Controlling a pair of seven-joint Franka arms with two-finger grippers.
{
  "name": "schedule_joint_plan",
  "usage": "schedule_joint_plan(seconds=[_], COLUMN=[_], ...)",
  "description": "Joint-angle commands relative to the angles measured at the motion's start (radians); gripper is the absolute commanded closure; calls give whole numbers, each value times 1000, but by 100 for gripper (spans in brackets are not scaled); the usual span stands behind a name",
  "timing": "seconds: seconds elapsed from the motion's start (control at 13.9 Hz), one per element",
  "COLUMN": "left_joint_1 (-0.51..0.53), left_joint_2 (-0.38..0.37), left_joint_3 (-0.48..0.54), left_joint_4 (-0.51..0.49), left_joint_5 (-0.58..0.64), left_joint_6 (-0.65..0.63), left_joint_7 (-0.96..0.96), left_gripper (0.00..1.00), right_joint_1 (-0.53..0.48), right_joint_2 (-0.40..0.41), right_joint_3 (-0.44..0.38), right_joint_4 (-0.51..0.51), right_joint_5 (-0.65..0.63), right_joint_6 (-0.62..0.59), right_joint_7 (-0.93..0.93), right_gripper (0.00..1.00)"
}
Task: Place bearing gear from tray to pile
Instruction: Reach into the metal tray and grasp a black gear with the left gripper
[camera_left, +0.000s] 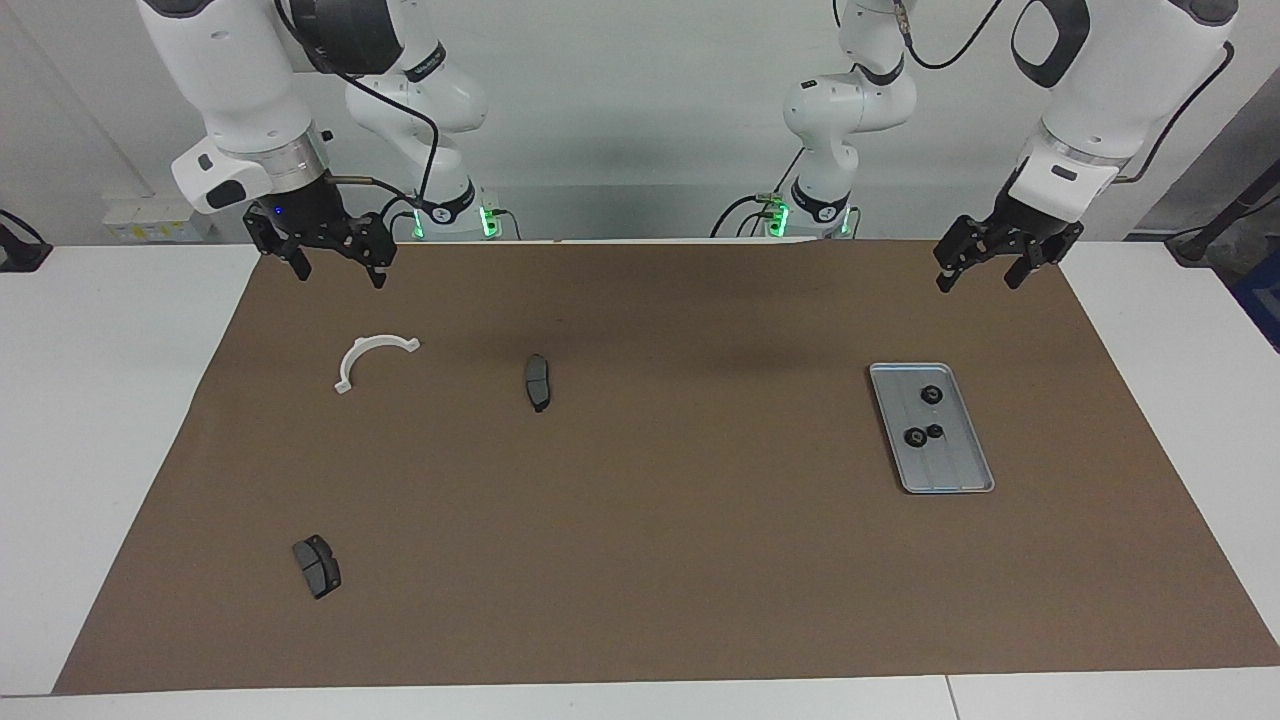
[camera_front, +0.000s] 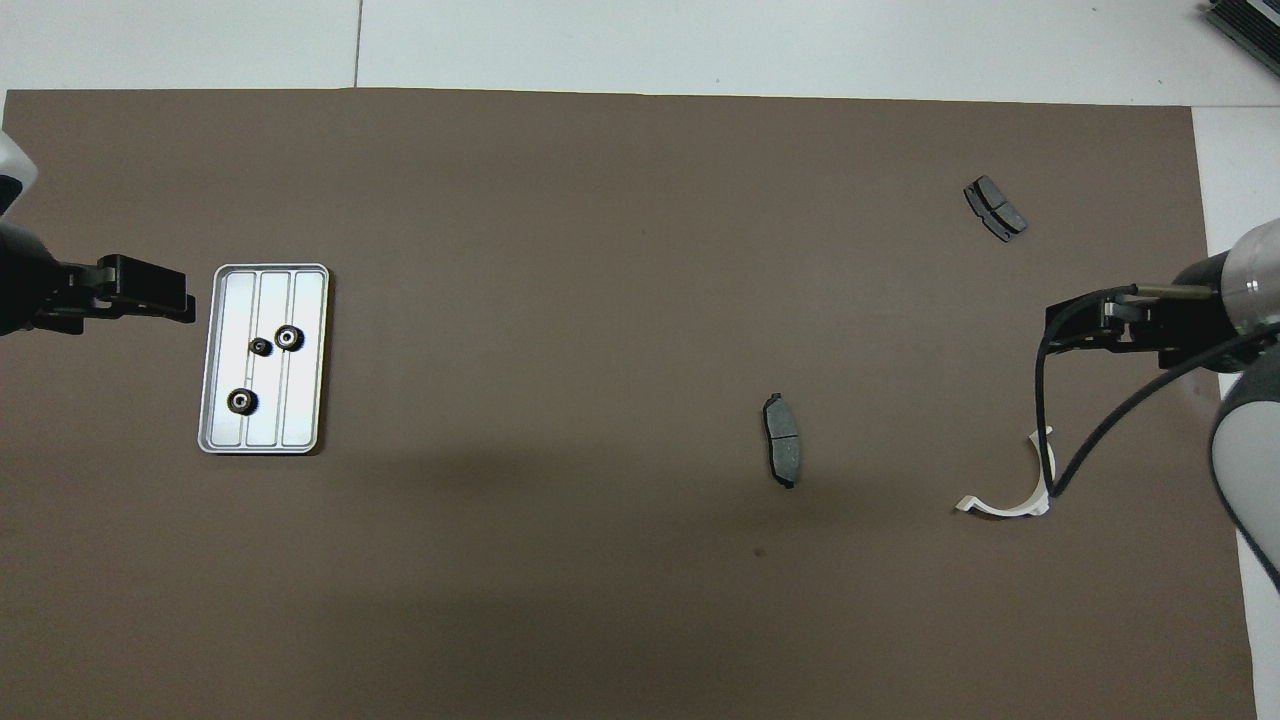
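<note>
Risk centres on the left gripper (camera_left: 978, 270), which hangs released and empty above the mat at the left arm's end of the table, its fingers spread. Below it and farther from the robots lies the tray (camera_left: 960, 478), holding three small dark bearing gears (camera_left: 931, 395). Two of these sit almost touching, so a descent on either could nudge or catch its neighbour; the lone one looks the safer pick. The gears are small and low, so in my judgement a shallow or off-centre closure could slip off or drag the tray. Well apart, toward the right arm's end, lie scattered a white bracket (camera_left: 372, 358) and two dark pads (camera_left: 538, 382). The right gripper (camera_left: 335, 265) waits released above the mat, near the bracket
</note>
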Motion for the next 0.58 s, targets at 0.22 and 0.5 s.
schedule_joint_plan(seconds=[0.22,0.5], left_joint_1=[4,24], left_joint_2=[-57,-148], left_joint_3=[5,9], left_joint_4=[-95,-317], left_joint_5=[-16,-16], left_joint_6=[57,198], left_joint_7=[1,4], left_gripper=[0,0], right_joint_1=[-4,-4], right_joint_2=[-23,-23], right_joint_3=[0,0], right_joint_4=[-31,-33], right_joint_5=[25,25], right_joint_6=[26,26], right_joint_7=[-18,-18], right_gripper=[0,0])
